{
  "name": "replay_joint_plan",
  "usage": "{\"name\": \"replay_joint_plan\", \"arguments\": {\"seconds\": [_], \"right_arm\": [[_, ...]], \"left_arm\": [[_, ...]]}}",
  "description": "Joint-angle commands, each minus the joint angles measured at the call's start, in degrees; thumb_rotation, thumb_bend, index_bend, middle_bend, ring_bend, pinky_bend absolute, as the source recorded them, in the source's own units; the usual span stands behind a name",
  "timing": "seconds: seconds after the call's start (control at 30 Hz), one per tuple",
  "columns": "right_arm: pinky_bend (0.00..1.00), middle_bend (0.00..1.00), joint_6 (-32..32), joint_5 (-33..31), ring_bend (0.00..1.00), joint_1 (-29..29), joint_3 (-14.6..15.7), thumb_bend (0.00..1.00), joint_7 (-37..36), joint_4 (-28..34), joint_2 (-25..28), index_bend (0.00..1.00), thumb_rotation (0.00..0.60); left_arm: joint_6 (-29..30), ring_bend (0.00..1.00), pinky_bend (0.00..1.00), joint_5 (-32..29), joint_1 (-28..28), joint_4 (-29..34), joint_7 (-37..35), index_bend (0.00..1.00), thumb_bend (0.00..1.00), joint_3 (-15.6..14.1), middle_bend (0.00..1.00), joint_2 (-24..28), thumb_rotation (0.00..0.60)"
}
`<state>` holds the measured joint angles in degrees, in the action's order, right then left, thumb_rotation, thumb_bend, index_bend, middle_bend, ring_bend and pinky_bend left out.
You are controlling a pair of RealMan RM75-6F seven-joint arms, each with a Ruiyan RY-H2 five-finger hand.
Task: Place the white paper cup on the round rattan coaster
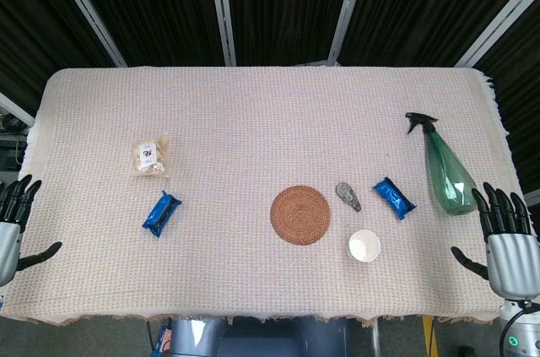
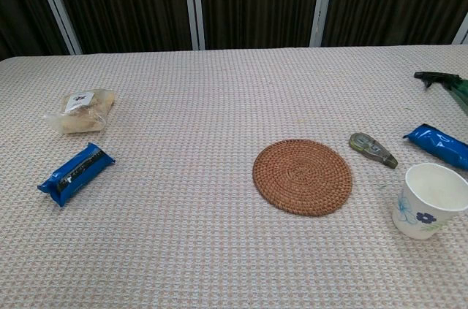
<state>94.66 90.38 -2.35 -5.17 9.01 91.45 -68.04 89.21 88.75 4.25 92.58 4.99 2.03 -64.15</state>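
The white paper cup [image 1: 364, 246] [image 2: 428, 200] stands upright near the table's front edge, with a small blue flower print on its side. The round rattan coaster [image 1: 300, 214] [image 2: 302, 176] lies flat just to the cup's left, with nothing on it. My right hand [image 1: 504, 239] hovers at the table's right front corner, fingers spread, holding nothing, well to the right of the cup. At the left front edge my left hand [image 1: 13, 224] is likewise spread and holds nothing. Neither hand appears in the chest view.
A small correction-tape dispenser [image 1: 348, 196] [image 2: 373, 149] and a blue snack pack [image 1: 394, 197] [image 2: 439, 145] lie behind the cup. A green spray bottle [image 1: 443, 166] lies at the right. Another blue pack [image 1: 161, 213] [image 2: 76, 173] and a bagged snack [image 1: 149, 157] [image 2: 78, 111] sit on the left.
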Motion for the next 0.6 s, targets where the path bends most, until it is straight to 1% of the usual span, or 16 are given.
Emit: {"name": "replay_joint_plan", "arguments": {"seconds": [0.03, 0.23, 0.27, 0.33, 0.37, 0.4, 0.43, 0.47, 0.5, 0.57, 0.6], "right_arm": [[0.0, 0.0, -0.98, -0.91, 0.0, 0.17, 0.29, 0.0, 1.0, 1.04, 0.69, 0.0, 0.6], [0.0, 0.0, -2.41, -0.99, 0.0, -0.12, 0.76, 0.0, 0.49, 1.42, 0.9, 0.0, 0.6], [0.0, 0.0, -3.6, -1.0, 0.0, -0.3, 1.38, 0.0, -0.75, 1.94, 1.06, 0.0, 0.6], [0.0, 0.0, -8.59, -0.68, 0.0, -1.65, 3.33, 0.0, -6.08, 4.12, 2.77, 0.0, 0.6], [0.01, 0.0, -9.72, -0.47, 0.0, -2.1, 3.66, 0.0, -7.23, 4.52, 3.26, 0.0, 0.6], [0.04, 0.0, -12.2, 0.24, 0.0, -3.21, 4.41, 0.0, -9.22, 5.17, 4.21, 0.0, 0.6], [0.09, 0.0, -14.37, 0.96, 0.02, -4.27, 5.01, 0.0, -10.68, 5.59, 5.11, 0.0, 0.6], [0.15, 0.02, -16.45, 1.65, 0.05, -5.42, 5.45, 0.0, -11.71, 6.09, 5.89, 0.0, 0.6], [0.18, 0.04, -18.34, 2.43, 0.07, -6.68, 5.67, 0.0, -12.32, 6.62, 6.47, 0.0, 0.6], [0.22, 0.11, -21.53, 3.76, 0.13, -9.12, 5.63, 0.0, -12.54, 7.65, 7.11, 0.0, 0.6], [0.23, 0.12, -23.0, 4.2, 0.15, -10.2, 5.57, 0.0, -12.04, 8.09, 7.29, 0.0, 0.6]], "left_arm": [[-0.94, 0.0, 0.0, -1.06, 0.01, 1.15, 1.34, 0.0, 0.0, -0.09, 0.0, 0.66, 0.6], [-1.03, 0.0, 0.0, -1.27, -0.06, 1.49, 1.52, 0.0, 0.0, -0.06, 0.0, 0.67, 0.6], [-1.06, 0.0, 0.0, -1.35, -0.13, 1.65, 1.6, 0.0, 0.0, -0.12, 0.0, 0.73, 0.6], [-1.16, 0.0, 0.0, -1.28, -0.21, 2.03, 2.86, 0.0, 0.0, -0.34, 0.0, 0.98, 0.6], [-1.17, 0.0, 0.0, -1.3, -0.2, 2.07, 3.18, 0.0, 0.0, -0.32, 0.0, 0.98, 0.6], [-1.34, 0.0, 0.0, -1.4, -0.13, 2.18, 3.75, 0.0, 0.0, -0.31, 0.0, 0.92, 0.6], [-1.6, 0.0, 0.0, -1.59, -0.06, 2.36, 4.15, 0.0, 0.0, -0.32, 0.0, 0.88, 0.6], [-1.92, 0.0, 0.0, -1.84, 0.03, 2.63, 4.52, 0.0, 0.0, -0.31, 0.0, 0.88, 0.6], [-2.15, 0.0, 0.0, -2.06, 0.11, 2.94, 4.99, 0.0, 0.0, -0.25, 0.0, 0.93, 0.6], [-1.73, 0.0, 0.0, -2.2, 0.17, 3.2, 6.21, 0.0, 0.0, 0.16, 0.0, 0.71, 0.6], [-1.42, 0.0, 0.0, -2.18, 0.14, 3.15, 6.91, 0.0, 0.0, 0.3, 0.0, 0.45, 0.6]]}}
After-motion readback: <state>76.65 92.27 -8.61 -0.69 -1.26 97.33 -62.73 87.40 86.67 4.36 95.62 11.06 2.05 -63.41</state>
